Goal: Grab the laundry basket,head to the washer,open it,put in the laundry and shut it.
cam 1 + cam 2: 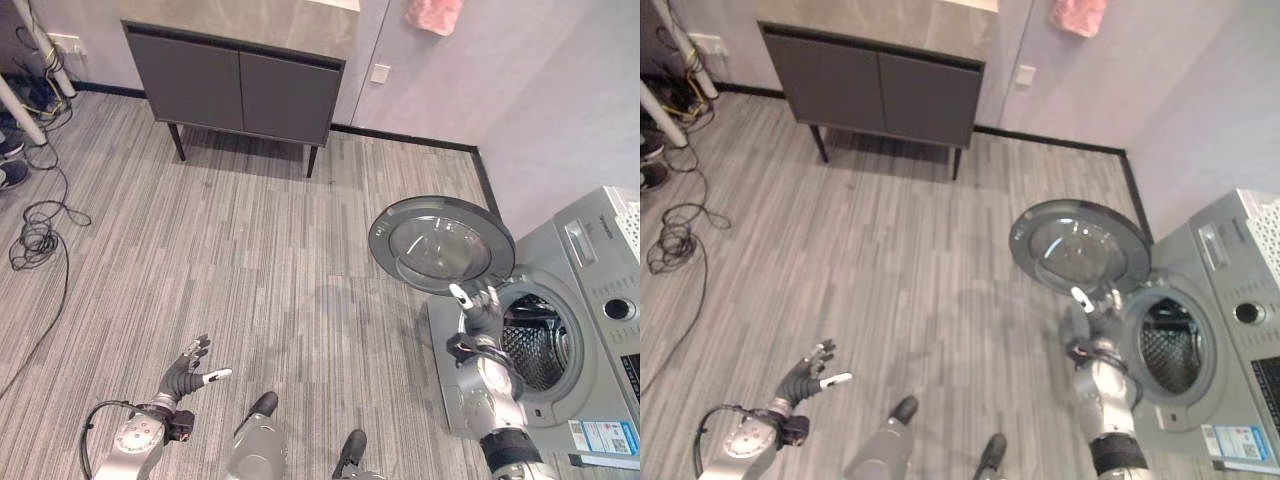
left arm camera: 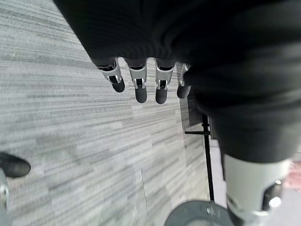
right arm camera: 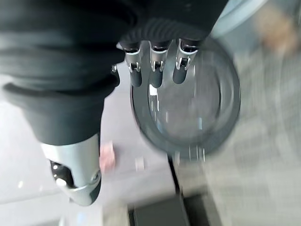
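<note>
washer (image 1: 590, 330) at right, round door (image 1: 440, 243) swung wide open toward floor – right robot hand (image 1: 478, 305) relaxed just beside opening, left robot hand (image 1: 190, 367) spread over floor (image 1: 250, 260); cabinet (image 1: 240, 85) well apart.

Left hand (image 2: 141, 80) fingers straight, over grey striped floor (image 2: 70, 132)

silver-grey arms, dark-tipped silver fingers (image 2: 137, 84), ribbed covers

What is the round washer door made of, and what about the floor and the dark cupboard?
The washer door looks like a grey plastic ring around a clear bowl, glass or plastic, since you can see through it and it shines. The floor looks like striped grey carpet or vinyl; hard to tell. The cupboard seems matte dark-grey painted wood with a stone-like top.
</note>
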Robot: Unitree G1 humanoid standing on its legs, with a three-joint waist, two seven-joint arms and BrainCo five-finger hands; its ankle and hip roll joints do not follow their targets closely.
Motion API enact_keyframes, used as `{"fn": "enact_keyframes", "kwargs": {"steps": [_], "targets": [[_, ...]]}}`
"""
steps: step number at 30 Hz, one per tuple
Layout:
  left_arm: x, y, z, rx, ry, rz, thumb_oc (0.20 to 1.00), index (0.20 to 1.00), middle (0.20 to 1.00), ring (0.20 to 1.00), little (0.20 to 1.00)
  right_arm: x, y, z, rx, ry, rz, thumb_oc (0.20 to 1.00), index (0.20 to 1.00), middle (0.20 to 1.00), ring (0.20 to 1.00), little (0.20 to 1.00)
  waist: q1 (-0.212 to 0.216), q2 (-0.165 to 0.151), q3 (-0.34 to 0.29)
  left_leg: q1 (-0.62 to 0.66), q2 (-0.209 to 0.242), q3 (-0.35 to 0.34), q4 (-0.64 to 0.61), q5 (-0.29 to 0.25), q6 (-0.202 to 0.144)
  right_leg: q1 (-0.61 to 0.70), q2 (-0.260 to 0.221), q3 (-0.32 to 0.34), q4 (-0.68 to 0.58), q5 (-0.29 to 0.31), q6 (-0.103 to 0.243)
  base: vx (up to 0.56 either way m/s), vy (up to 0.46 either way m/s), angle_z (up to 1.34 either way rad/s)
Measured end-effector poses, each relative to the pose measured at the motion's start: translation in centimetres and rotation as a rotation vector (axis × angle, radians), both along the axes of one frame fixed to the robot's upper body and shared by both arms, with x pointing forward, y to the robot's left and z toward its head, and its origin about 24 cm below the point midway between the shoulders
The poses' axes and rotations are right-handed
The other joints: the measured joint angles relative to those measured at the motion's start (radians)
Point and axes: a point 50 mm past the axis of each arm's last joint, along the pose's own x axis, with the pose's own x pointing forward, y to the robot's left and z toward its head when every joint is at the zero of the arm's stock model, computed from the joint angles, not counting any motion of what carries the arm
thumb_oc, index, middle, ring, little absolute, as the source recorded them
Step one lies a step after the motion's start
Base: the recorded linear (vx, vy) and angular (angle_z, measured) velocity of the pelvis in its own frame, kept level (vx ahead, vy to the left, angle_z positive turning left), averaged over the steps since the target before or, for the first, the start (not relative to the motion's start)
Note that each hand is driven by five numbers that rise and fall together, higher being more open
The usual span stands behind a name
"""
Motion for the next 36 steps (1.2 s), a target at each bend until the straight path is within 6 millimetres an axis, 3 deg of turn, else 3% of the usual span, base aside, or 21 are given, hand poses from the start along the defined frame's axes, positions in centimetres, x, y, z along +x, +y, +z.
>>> {"fn": "enact_keyframes", "kwargs": {"steps": [2, 4, 7, 9, 13, 14, 18, 20, 24, 26, 30, 33, 36], "targets": [[-0.6, 0.5, -1.0, 0.022, 0.036, 0.036, 1.000, 1.000, 1.000, 1.000, 1.000, -2.5, -2.2, -1.6, -0.031, 0.077, -0.116, 1.000, 1.000, 1.000, 1.000, 1.000, -0.027, 0.013, -0.037, 0.030, 0.008, 0.009, -0.015, 0.000, 0.004, 0.015, 0.002, 0.005, 0.000, 0.001, -0.002, 0.04, 0.060, -0.10], [-1.3, 0.7, -1.9, 0.012, 0.073, 0.083, 1.000, 1.000, 1.000, 1.000, 1.000, -4.1, -2.9, -3.0, -0.034, 0.148, -0.151, 1.000, 1.000, 1.000, 1.000, 1.000, -0.048, 0.017, -0.049, 0.056, 0.013, 0.011, -0.028, -0.001, 0.005, 0.034, 0.003, 0.006, 0.000, -0.003, -0.006, 0.01, 0.034, -0.05], [-2.4, 1.1, -3.1, 0.012, 0.130, 0.133, 1.000, 1.000, 1.000, 1.000, 1.000, -6.4, -3.6, -4.8, -0.044, 0.247, -0.177, 1.000, 1.000, 1.000, 1.000, 1.000, -0.078, 0.017, -0.063, 0.083, 0.025, 0.029, -0.046, -0.001, 0.005, 0.042, 0.007, 0.022, 0.000, -0.006, -0.007, 0.00, 0.023, -0.21], [-3.5, 1.2, -3.8, 0.026, 0.178, 0.138, 1.000, 1.000, 1.000, 1.000, 1.000, -8.7, -4.2, -6.2, -0.048, 0.337, -0.202, 1.000, 1.000, 1.000, 1.000, 1.000, -0.128, 0.015, -0.075, 0.105, 0.035, 0.058, -0.064, -0.001, 0.006, 0.041, 0.009, 0.050, 0.000, -0.009, -0.004, -0.01, 0.025, -0.37], [-5.4, 1.8, -5.3, 0.013, 0.260, 0.224, 1.000, 1.000, 1.000, 1.000, 1.000, -12.7, -5.3, -8.0, -0.089, 0.495, -0.242, 1.000, 1.000, 1.000, 1.000, 1.000, -0.164, 0.015, -0.102, 0.141, 0.044, 0.092, -0.084, -0.008, 0.017, 0.049, 0.009, 0.087, 0.000, -0.013, 0.000, -0.01, 0.019, -0.30], [-5.6, 1.8, -5.4, 0.013, 0.264, 0.231, 1.000, 1.000, 1.000, 1.000, 1.000, -14.1, -5.6, -8.4, -0.085, 0.533, -0.265, 1.000, 1.000, 1.000, 1.000, 1.000, -0.188, 0.020, -0.101, 0.150, 0.044, 0.102, -0.086, -0.009, 0.017, 0.045, 0.007, 0.090, 0.000, -0.015, 0.002, 0.00, 0.017, -0.33], [-8.2, 2.0, -7.0, -0.016, 0.354, 0.346, 1.000, 1.000, 1.000, 1.000, 1.000, -19.4, -6.1, -10.5, -0.023, 0.703, -0.346, 1.000, 1.000, 1.000, 1.000, 1.000, -0.218, 0.023, -0.122, 0.195, 0.057, 0.134, -0.110, -0.009, 0.019, 0.070, 0.010, 0.112, 0.000, -0.015, 0.003, 0.00, 0.008, -0.24], [-9.1, 2.0, -7.3, -0.022, 0.382, 0.362, 1.000, 1.000, 1.000, 1.000, 1.000, -21.4, -6.1, -11.1, -0.007, 0.769, -0.367, 1.000, 1.000, 1.000, 1.000, 1.000, -0.241, 0.026, -0.122, 0.224, 0.068, 0.144, -0.128, -0.011, 0.020, 0.078, 0.019, 0.123, 0.000, -0.016, 0.001, -0.01, 0.011, -0.16], [-10.6, 2.2, -7.9, -0.015, 0.447, 0.389, 1.000, 1.000, 1.000, 1.000, 1.000, -23.6, -5.7, -12.1, 0.028, 0.874, -0.386, 1.000, 1.000, 1.000, 1.000, 1.000, -0.247, 0.032, -0.128, 0.245, 0.093, 0.169, -0.159, -0.007, 0.014, 0.080, 0.038, 0.141, 0.000, -0.017, -0.008, 0.00, -0.002, -0.20], [-11.6, 2.3, -8.5, -0.008, 0.507, 0.416, 1.000, 1.000, 1.000, 1.000, 1.000, -27.1, -4.1, -13.9, 0.132, 1.073, -0.398, 1.000, 1.000, 1.000, 1.000, 1.000, -0.243, 0.035, -0.133, 0.279, 0.112, 0.171, -0.193, 0.003, -0.001, 0.087, 0.053, 0.142, 0.000, -0.018, -0.015, 0.00, -0.009, -0.09], [-13.0, 2.1, -9.0, -0.006, 0.565, 0.429, 1.000, 1.000, 1.000, 1.000, 1.000, -29.9, -2.4, -14.7, 0.189, 1.239, -0.339, 1.000, 1.000, 1.000, 1.000, 1.000, -0.242, 0.044, -0.135, 0.302, 0.129, 0.173, -0.234, 0.017, -0.011, 0.096, 0.066, 0.143, 0.000, -0.021, -0.019, 0.00, -0.007, -0.03], [-13.7, 1.9, -9.2, -0.006, 0.591, 0.427, 1.000, 1.000, 1.000, 1.000, 1.000, -31.1, -1.8, -14.8, 0.215, 1.302, -0.310, 1.000, 1.000, 1.000, 1.000, 1.000, -0.242, 0.048, -0.135, 0.314, 0.142, 0.178, -0.255, 0.023, -0.011, 0.097, 0.075, 0.145, 0.000, -0.021, -0.021, 0.01, -0.004, -0.03], [-14.0, 1.0, -9.6, -0.028, 0.601, 0.422, 1.000, 1.000, 1.000, 1.000, 1.000, -30.8, -1.6, -15.0, 0.221, 1.317, -0.288, 1.000, 1.000, 1.000, 1.000, 1.000, -0.240, 0.060, -0.135, 0.317, 0.148, 0.190, -0.264, 0.030, -0.009, 0.097, 0.078, 0.146, 0.000, -0.020, -0.024, 0.00, 0.000, 0.00]]}}
